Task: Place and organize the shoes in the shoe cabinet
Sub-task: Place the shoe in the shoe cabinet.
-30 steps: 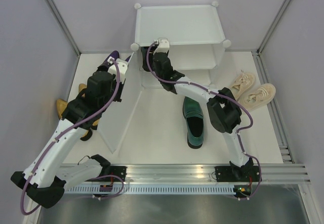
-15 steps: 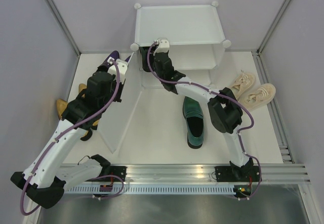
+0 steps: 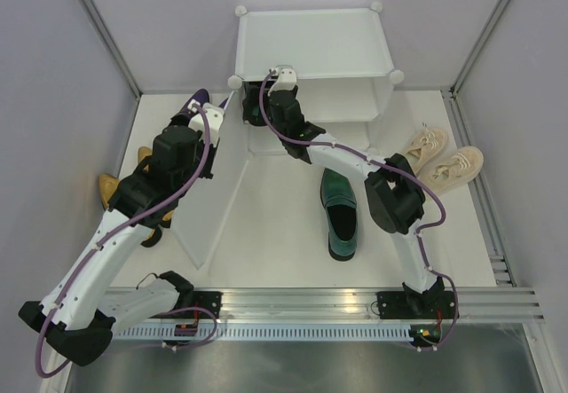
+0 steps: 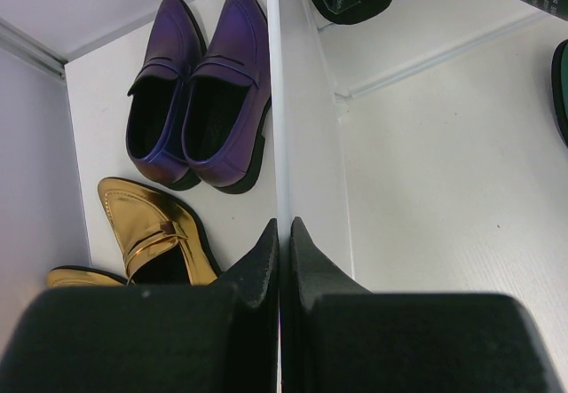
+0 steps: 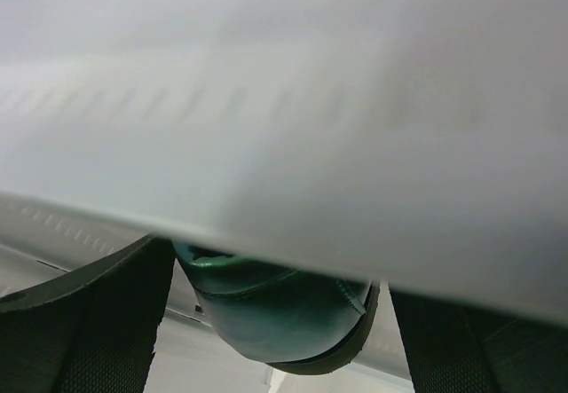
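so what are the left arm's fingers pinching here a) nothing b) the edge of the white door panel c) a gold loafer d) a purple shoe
b, the left wrist view shows the left fingers closed on the thin edge of the white door panel, with the purple shoes and the gold loafer lying untouched beside it.

A blurred cabinet panel hides most of the green loafer.
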Controlling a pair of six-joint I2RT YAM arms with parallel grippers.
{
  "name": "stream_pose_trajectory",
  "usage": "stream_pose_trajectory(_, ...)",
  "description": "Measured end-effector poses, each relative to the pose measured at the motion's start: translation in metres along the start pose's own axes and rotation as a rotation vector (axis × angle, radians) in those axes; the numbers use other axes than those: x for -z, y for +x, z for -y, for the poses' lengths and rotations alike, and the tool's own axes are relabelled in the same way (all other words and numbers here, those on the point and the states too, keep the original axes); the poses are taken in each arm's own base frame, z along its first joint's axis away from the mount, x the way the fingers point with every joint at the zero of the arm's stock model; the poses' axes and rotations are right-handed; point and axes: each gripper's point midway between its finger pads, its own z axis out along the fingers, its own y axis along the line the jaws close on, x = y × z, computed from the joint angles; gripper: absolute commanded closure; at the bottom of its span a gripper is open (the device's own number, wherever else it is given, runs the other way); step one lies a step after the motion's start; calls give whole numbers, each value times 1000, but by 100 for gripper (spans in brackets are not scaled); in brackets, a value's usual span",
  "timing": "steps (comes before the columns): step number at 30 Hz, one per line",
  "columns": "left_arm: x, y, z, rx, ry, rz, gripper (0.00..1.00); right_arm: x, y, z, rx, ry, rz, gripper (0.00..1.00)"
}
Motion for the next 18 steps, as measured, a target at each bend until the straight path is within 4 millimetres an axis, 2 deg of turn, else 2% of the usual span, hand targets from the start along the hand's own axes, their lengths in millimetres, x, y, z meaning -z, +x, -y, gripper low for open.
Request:
stream_pose_trajectory(11,0,-1,0,0,-1,7,98,2,-1,-8,-45,-48,-10,2)
stream_pose_trajectory(18,0,-2,1,1,2,11,98,7,-1,-4,-45,-53,-18,2)
